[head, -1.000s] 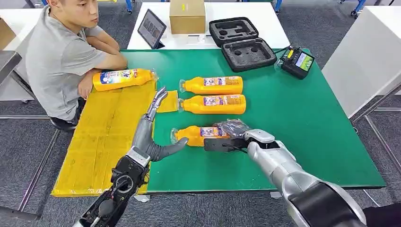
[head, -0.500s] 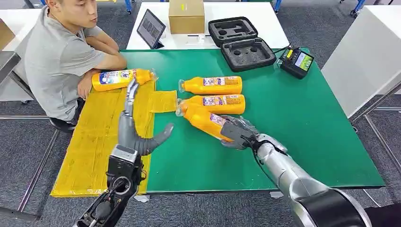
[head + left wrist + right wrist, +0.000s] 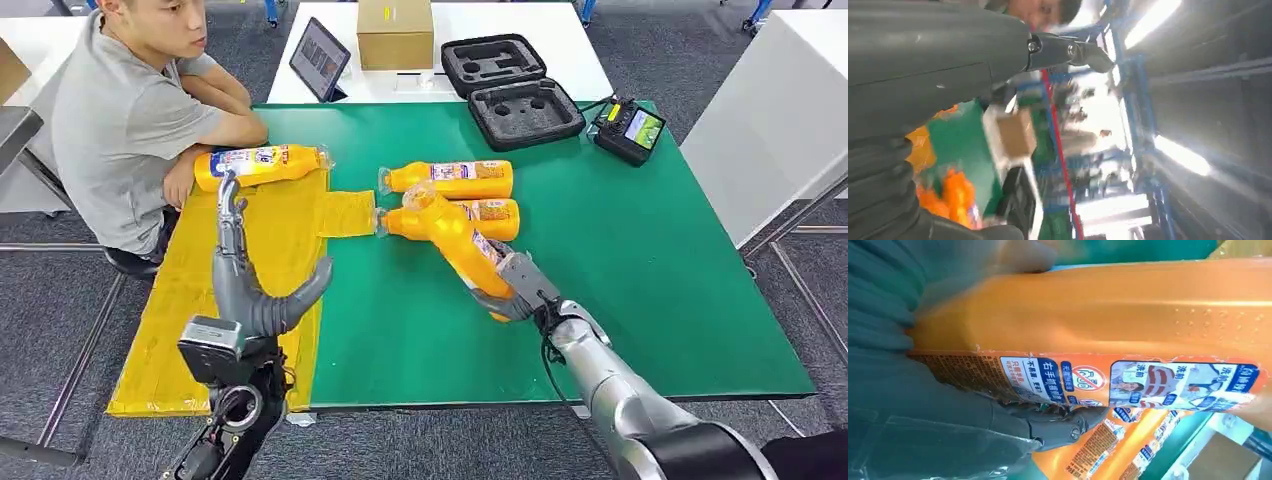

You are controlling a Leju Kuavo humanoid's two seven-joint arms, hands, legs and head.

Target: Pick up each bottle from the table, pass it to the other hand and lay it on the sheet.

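My right hand (image 3: pixel 508 285) grips an orange bottle (image 3: pixel 455 238) around its lower body, and I hold it lifted off the green worktop (image 3: pixel 640 260), tilted with its cap end pointing up and away from me, above the two bottles lying there. In the right wrist view my fingers (image 3: pixel 1048 427) wrap the labelled side of it.

My left hand (image 3: pixel 250 290) is raised over the yellow sheet (image 3: pixel 200 330), empty, with fingers stretched upward and thumb spread out toward the bottle. The two hands are well apart, so I judge the handover is not yet made.

On the worktop two more bottles lie side by side: the far bottle (image 3: pixel 450 179) and the near bottle (image 3: pixel 490 215), the latter partly behind the one I hold. One laid bottle (image 3: pixel 255 166) already rests on its side at the far end of the sheet, close by the arm of a seated person (image 3: pixel 130 120).

By my reckoning, one bottle is done, one is in hand mid-way, and two are left to lift, pass and lay down.
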